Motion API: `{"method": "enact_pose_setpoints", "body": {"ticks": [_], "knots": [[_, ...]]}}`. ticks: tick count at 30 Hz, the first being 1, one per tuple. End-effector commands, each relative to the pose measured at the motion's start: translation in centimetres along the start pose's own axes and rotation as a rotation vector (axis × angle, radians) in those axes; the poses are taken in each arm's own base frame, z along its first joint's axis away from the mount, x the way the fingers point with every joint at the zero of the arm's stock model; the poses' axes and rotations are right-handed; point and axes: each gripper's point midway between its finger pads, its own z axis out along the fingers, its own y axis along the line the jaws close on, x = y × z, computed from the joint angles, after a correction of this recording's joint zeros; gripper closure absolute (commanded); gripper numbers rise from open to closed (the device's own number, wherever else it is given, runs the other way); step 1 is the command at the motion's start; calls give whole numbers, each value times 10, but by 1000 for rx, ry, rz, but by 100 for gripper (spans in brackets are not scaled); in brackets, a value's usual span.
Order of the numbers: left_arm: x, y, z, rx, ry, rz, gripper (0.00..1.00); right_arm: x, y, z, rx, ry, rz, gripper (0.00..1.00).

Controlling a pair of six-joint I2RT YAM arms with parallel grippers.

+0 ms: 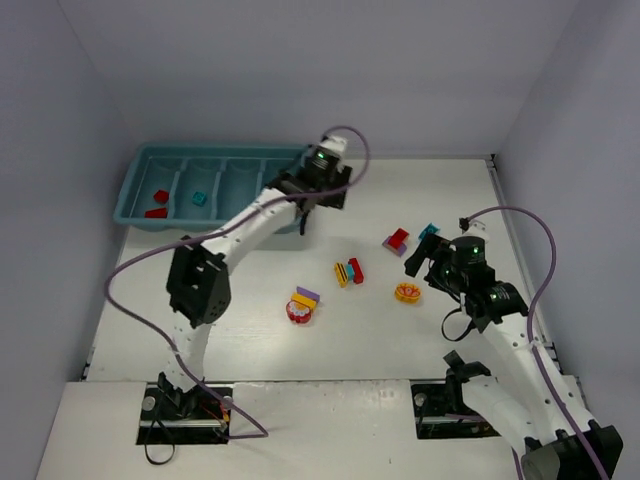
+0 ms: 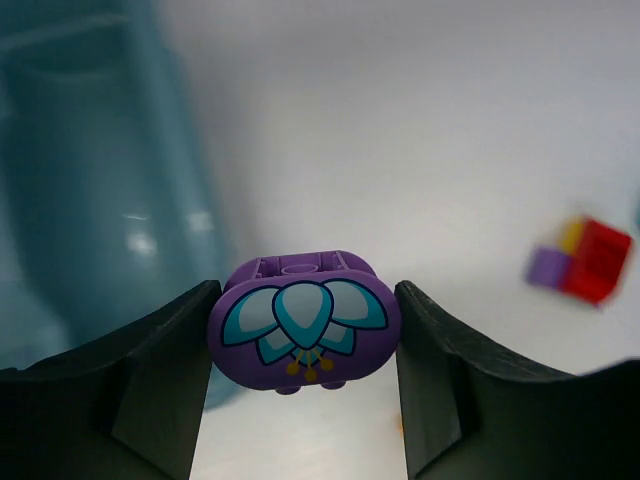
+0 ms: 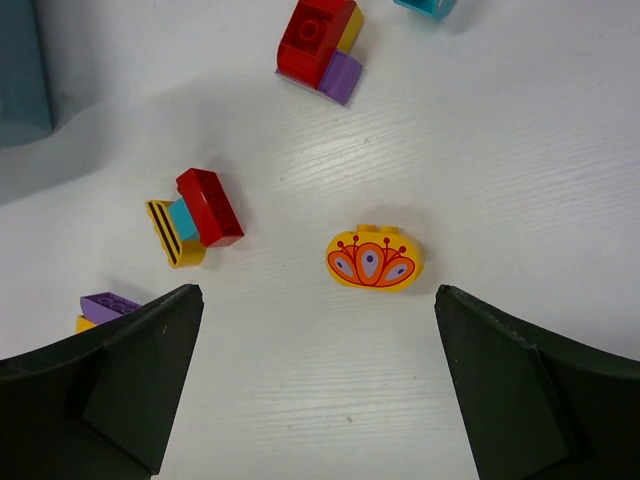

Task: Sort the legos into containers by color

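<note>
Left wrist view: the left gripper (image 2: 305, 300) is closed on a purple oval piece (image 2: 303, 320) with a teal petal print, one finger on each rounded end. The piece hangs just beside the wall of the blue tray (image 2: 90, 200), over the table rather than over a slot, as far as this blurred view lets me judge.

From the top camera, the tray (image 1: 130, 195) has red bricks (image 1: 157, 205) in its leftmost slot and a teal brick (image 1: 198, 199) in the next one. The left arm crosses the tray's right end and hides part of the last slot.

The step in hand looks like dropping the purple piece into a slot of its own. To do it well:
- Raise it clear of the flared rim before moving sideways.
- Pick a slot to the right of the teal one, keeping away from red and teal.
- Centre over the slot, lower, then open; the curved ends give little hold, so move gently.

The right gripper (image 3: 315, 295) is spread wide, holding nothing, above a yellow flower piece (image 3: 374, 258) lying on the table.
</note>
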Motion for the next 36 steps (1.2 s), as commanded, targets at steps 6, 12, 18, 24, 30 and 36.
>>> {"method": "enact_pose_setpoints", "body": {"ticks": [6,12,18,24,30,36], "knots": [[-64,210,-34,-372,-104,-155,77,-5,2,13,30,18,33,2],[-67,289,-10,-445,-99,-237,72,10,-14,24,109,50,79,0],[-46,322,20,-464,-40,-252,58,28,-31,33,194,85,147,0],[-24,336,28,-458,-13,-290,43,54,-43,43,245,166,161,0],[-36,329,22,-422,-54,-298,25,65,-40,54,217,215,133,0],[-55,324,-1,-415,-103,-309,18,72,-29,64,199,241,78,0]]}}
